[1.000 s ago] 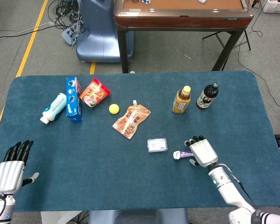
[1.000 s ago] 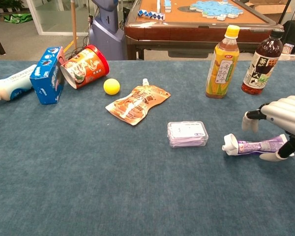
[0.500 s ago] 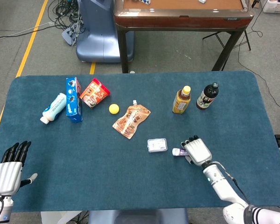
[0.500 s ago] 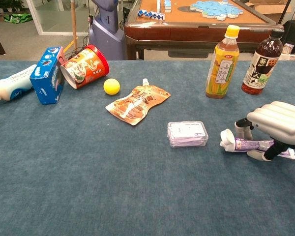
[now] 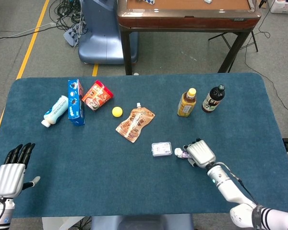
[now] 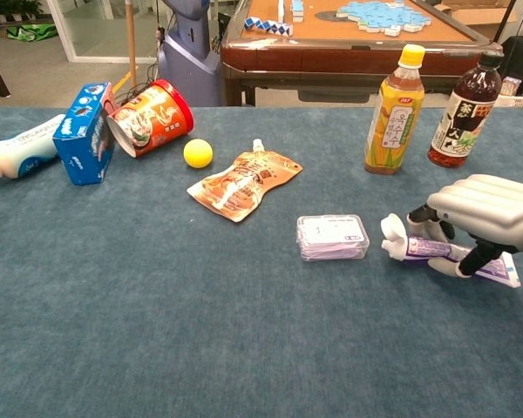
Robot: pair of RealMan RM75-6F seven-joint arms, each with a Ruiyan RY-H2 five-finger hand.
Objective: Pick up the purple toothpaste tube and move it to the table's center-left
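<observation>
The purple toothpaste tube [image 6: 416, 248] with its white cap lies low at the table's right of centre, cap pointing left. My right hand [image 6: 488, 213] arches over it and grips it between fingers and thumb; in the chest view most of the tube's body shows, only its middle partly hidden by the fingers. In the head view the right hand [image 5: 200, 153] covers all but the capped end of the tube [image 5: 180, 153], which nearly touches a small clear box. My left hand [image 5: 12, 170] hovers at the table's near left corner with its fingers straight and apart, holding nothing.
A clear plastic box [image 6: 333, 237] lies just left of the tube's cap. Behind stand a yellow tea bottle [image 6: 392, 87] and a dark bottle [image 6: 460, 100]. Further left are a brown pouch [image 6: 244, 183], yellow ball [image 6: 197, 153], red cup [image 6: 148, 117], blue box [image 6: 83, 132] and white bottle [image 6: 22, 146].
My right hand has closed on the tube and slid left with it, bringing the cap close to the clear box. The left hand has barely moved.
</observation>
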